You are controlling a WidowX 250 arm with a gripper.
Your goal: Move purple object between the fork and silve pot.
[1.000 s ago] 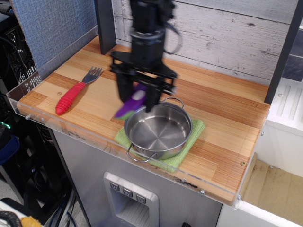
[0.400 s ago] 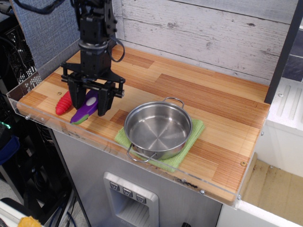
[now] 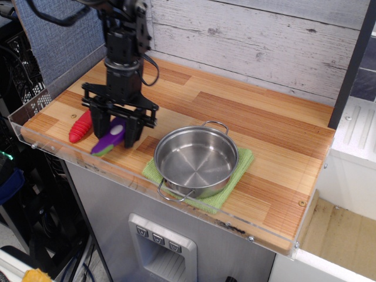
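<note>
The purple object (image 3: 110, 140) is a flat eggplant-shaped toy with a whitish spot and a green end. It sits low over the wooden counter, between my gripper's fingers. My black gripper (image 3: 117, 130) points straight down and its two fingers close on the toy's sides. The fork's red ribbed handle (image 3: 80, 126) lies just left of the toy; its tines are hidden behind the gripper. The silver pot (image 3: 196, 161) stands to the right, with bare wood between it and the toy.
The pot stands on a green cloth (image 3: 242, 165). A clear plastic guard (image 3: 88, 166) runs along the counter's front and left edges. A white plank wall (image 3: 252, 41) closes the back, with a dark post (image 3: 351, 64) at the right.
My gripper carried the purple toy from beside the pot leftward to near the fork handle, then shifted slightly right and down toward the counter.
</note>
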